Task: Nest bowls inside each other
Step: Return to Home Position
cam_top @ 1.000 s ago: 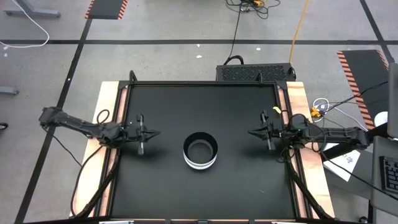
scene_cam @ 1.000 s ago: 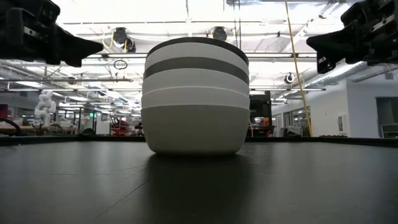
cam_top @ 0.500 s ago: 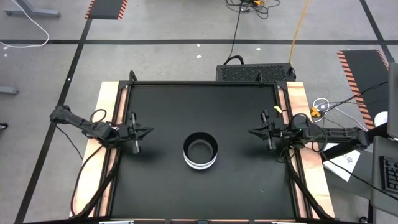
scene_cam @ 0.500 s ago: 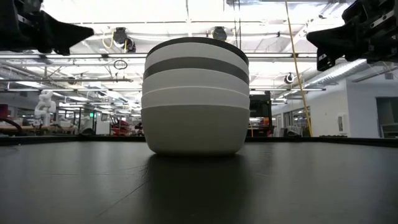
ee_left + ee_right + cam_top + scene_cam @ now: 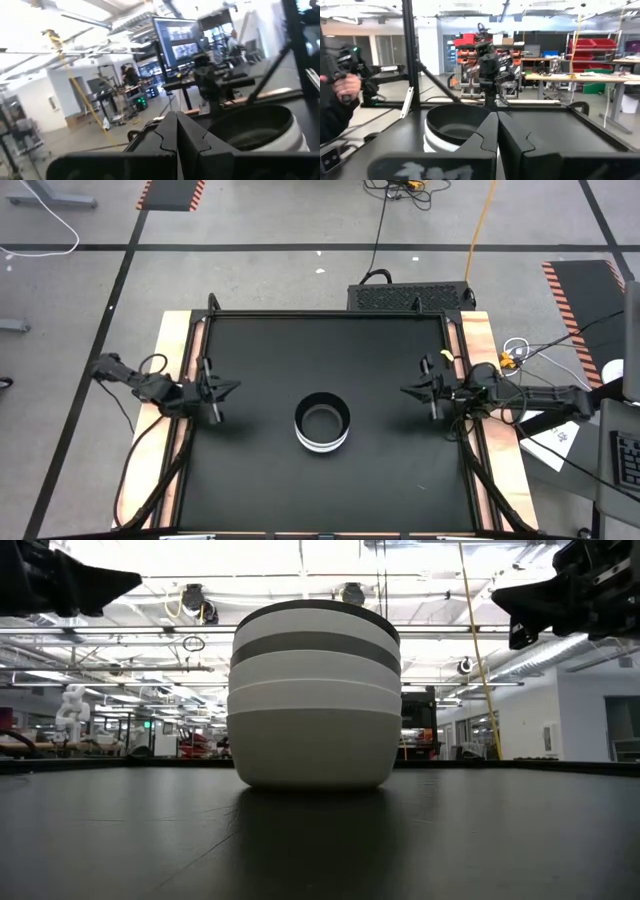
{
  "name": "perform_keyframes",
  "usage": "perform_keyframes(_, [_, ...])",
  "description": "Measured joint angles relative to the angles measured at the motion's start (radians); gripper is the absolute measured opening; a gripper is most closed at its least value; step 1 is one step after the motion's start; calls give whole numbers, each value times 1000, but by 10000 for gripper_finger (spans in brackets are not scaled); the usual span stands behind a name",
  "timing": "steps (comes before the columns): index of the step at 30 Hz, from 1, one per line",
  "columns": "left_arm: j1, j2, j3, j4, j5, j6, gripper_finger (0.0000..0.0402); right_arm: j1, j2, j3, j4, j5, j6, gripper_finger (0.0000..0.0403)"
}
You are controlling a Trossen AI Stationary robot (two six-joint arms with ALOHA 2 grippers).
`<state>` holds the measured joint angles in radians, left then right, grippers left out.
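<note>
The bowls stand as one nested stack point(image 5: 322, 422) on its base at the table's middle, black ring-rimmed bowl on top; white and grey bands show in the low view point(image 5: 313, 695). The stack also shows in the left wrist view point(image 5: 260, 130) and the right wrist view point(image 5: 451, 129). My left gripper point(image 5: 236, 385) is shut, raised above the table near its left edge, pointing at the stack. My right gripper point(image 5: 403, 390) is shut, raised near the right edge, also pointing at the stack. Neither touches anything.
A black frame point(image 5: 330, 314) borders the black table top. Wooden strips point(image 5: 168, 360) run along both sides. A person's hand point(image 5: 345, 85) holding a device shows beyond the table in the right wrist view. Bare table top surrounds the stack.
My left gripper has drawn back toward the table's left edge, away from the stack, and has stayed shut. The stack and my right gripper have kept still.
</note>
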<state>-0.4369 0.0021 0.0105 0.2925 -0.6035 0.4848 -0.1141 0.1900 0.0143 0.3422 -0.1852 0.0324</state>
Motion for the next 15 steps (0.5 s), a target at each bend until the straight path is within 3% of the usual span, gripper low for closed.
perform_keyframes(11, [217,0,10,-78,127,-24,1,-104,2,0,5,-14,20,0])
perform_keyframes(15, [326,0,44,-149,274,-104,1,-134,2,0,6,-56,39,0])
